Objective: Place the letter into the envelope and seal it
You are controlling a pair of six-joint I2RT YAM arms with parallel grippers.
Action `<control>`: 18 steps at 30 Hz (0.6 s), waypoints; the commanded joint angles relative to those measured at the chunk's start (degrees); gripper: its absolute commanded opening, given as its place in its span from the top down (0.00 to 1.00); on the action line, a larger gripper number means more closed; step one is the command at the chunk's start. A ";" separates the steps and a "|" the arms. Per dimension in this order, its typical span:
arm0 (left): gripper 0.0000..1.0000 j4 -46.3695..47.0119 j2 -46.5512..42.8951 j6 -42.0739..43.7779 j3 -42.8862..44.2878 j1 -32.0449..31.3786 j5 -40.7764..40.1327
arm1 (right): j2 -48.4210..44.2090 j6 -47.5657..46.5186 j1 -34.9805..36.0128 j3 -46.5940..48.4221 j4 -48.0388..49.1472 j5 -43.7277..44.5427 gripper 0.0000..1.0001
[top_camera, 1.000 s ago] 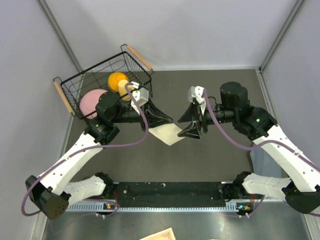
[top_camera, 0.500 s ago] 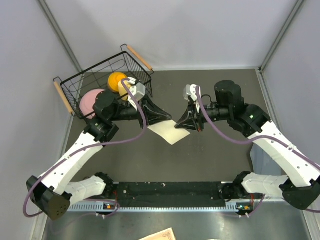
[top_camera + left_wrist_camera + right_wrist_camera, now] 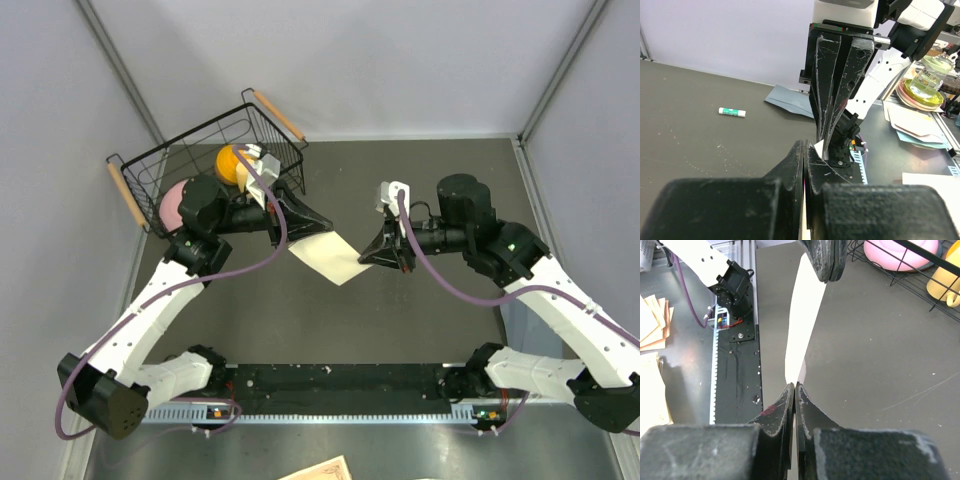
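**The letter (image 3: 322, 256) is clamped from two sides above the dark table (image 3: 430, 190), and the envelope is seen flat by the wall.**

Nearest the bases, the right gripper (image 3: 367, 257) is closed on the card's right corner. In the right wrist view the cream edge is seen running straight into its shut jaws. The far corner is pinched by the left gripper (image 3: 322, 233), whose jaws are likewise pressed together on the sheet, so the letter is spanned between the two pincers. Farther off, the envelope (image 3: 790, 98) is seen lying flat on the table by the wall (image 3: 715, 30), beyond the right gripper, with a glue stick (image 3: 732, 112) well apart from it. At the far left corner a wire basket (image 3: 178, 131) is set, holding a yellow object (image 3: 232, 160) and a pink object (image 3: 172, 205).
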 commanded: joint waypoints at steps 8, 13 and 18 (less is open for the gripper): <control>1.00 4.79 -0.41 0.33 4.57 3.87 -0.29 | -2.15 -4.73 -2.54 -0.89 -15.24 -0.58 1.00; 1.00 3.73 -0.32 1.56 4.57 3.87 1.65 | -1.27 -5.53 -4.29 2.72 -16.57 -0.40 0.39; 1.00 0.67 0.64 3.83 5.00 2.99 4.54 | 1.80 -3.86 -4.30 8.95 -15.87 -2.42 0.10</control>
